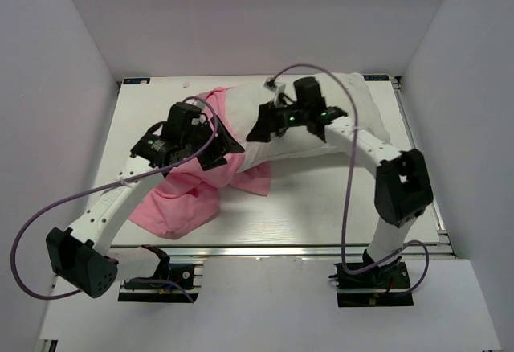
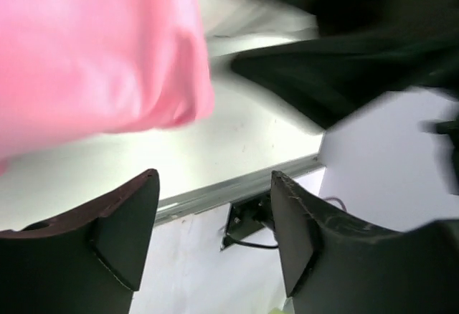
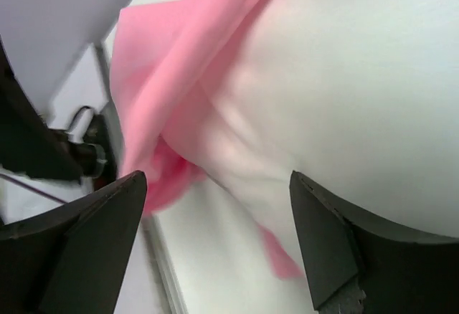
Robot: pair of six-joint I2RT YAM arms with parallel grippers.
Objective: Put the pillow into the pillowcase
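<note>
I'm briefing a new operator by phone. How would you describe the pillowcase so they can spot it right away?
Start at the white table inside the white-walled booth. On its left half lies a crumpled heap of fabric, the pillowcase. It is the only pink, matte thing there, while the pillow touching it on the right is plump and white.

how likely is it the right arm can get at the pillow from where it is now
Likely yes. The right gripper is open just above the pillow, whose bare white surface fills much of its wrist view. The pink pillowcase covers only one side, so nothing seems to block it.
</note>
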